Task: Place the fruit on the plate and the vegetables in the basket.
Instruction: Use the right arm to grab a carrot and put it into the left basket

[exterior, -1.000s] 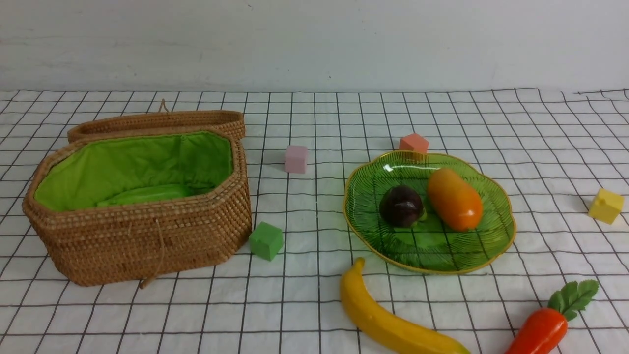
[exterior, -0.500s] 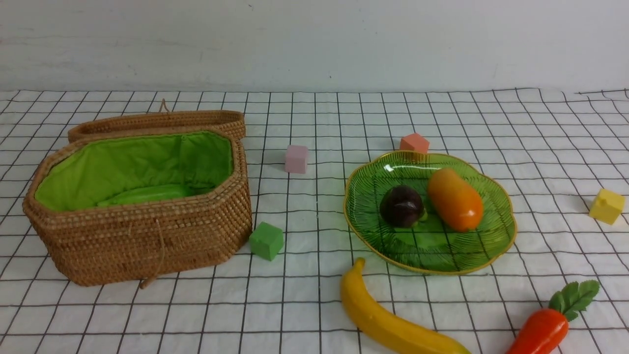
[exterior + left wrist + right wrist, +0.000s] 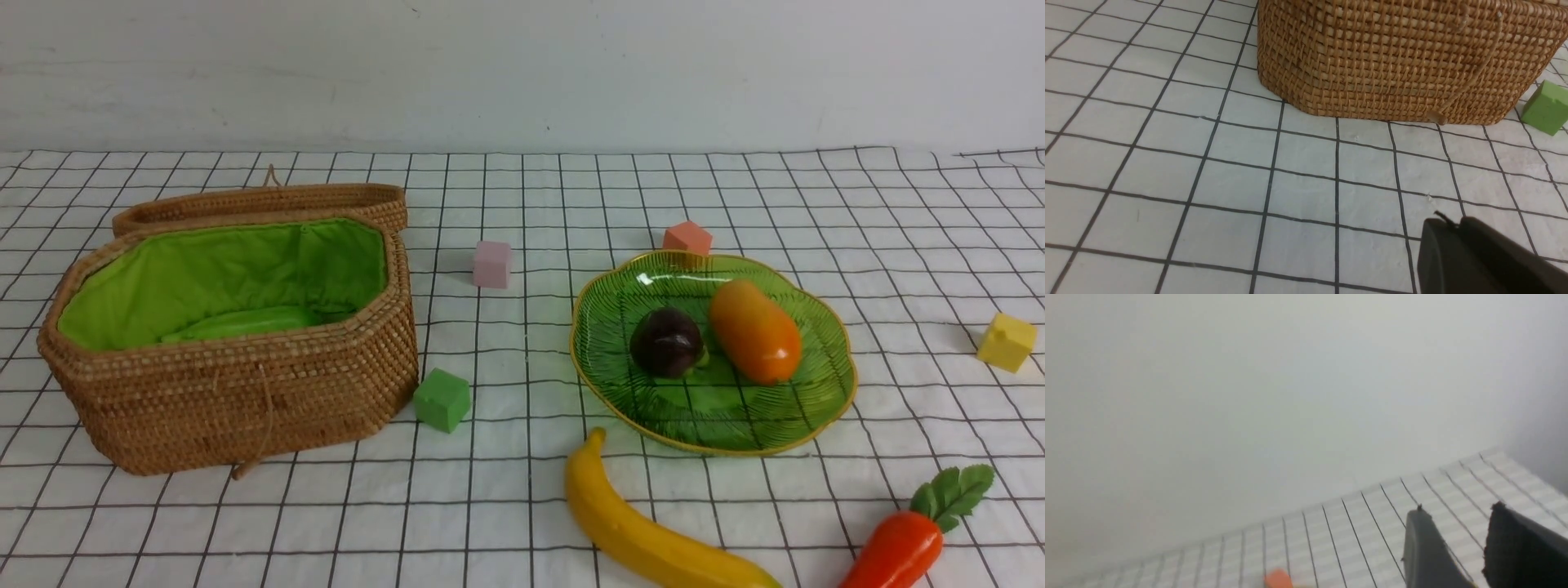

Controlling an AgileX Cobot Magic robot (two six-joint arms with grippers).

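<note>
The wicker basket (image 3: 245, 392) stands open at the left, and the light green vegetable (image 3: 245, 321) lies on its green lining. The green plate (image 3: 816, 408) holds the dark purple fruit (image 3: 667, 341) and the mango (image 3: 755, 331). The banana (image 3: 645, 531) lies on the cloth in front of the plate. The carrot (image 3: 898, 547) lies at the near right. The white radish is not in view. Neither gripper shows in the front view. My left gripper (image 3: 1447, 222) is shut and empty, low over the cloth near the basket wall (image 3: 1392, 61). My right gripper (image 3: 1457, 510) is open and empty, facing the back wall.
Foam cubes lie on the checked cloth: green (image 3: 442, 399) by the basket's near corner, also in the left wrist view (image 3: 1545, 107), pink (image 3: 491, 264) mid-table, salmon (image 3: 687, 238) behind the plate, yellow (image 3: 1007, 341) far right. A blurred orange patch (image 3: 1278, 578) shows in the right wrist view.
</note>
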